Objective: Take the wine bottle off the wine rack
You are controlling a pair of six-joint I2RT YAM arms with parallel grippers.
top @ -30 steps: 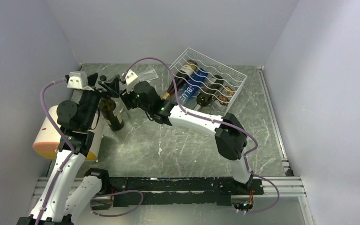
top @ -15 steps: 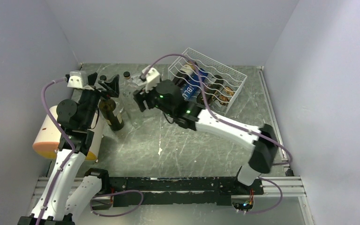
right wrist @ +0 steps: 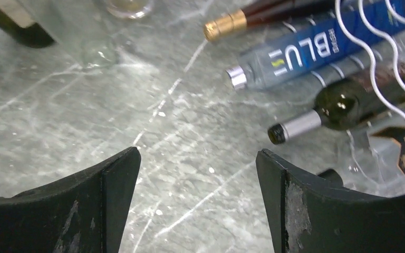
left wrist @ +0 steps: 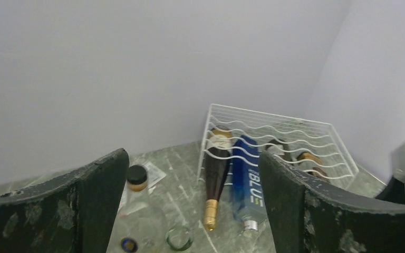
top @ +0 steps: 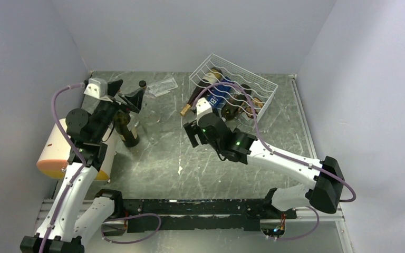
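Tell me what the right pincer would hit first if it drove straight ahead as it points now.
Most likely bare table; the right pincer aims down at it, and the silver-capped bottle lies beside that line. Depth unclear.

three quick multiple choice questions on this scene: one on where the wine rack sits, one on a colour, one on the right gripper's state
1. Where is the wine rack on the table?
A. far side, right of the middle
B. near left corner
C. dead centre

2. What colour is the foil on the neck of the leftmost dark bottle in the rack?
A. red
B. gold
C. white

3. The right gripper is:
A. shut on a bottle neck
B. shut on a rack wire
C. open and empty

Answers:
1 A, the top view shows the rack at the far edge, right of the middle.
2 B, the neck sticking out of the rack ends in gold.
3 C, the right wrist view shows only bare table between the spread fingers.
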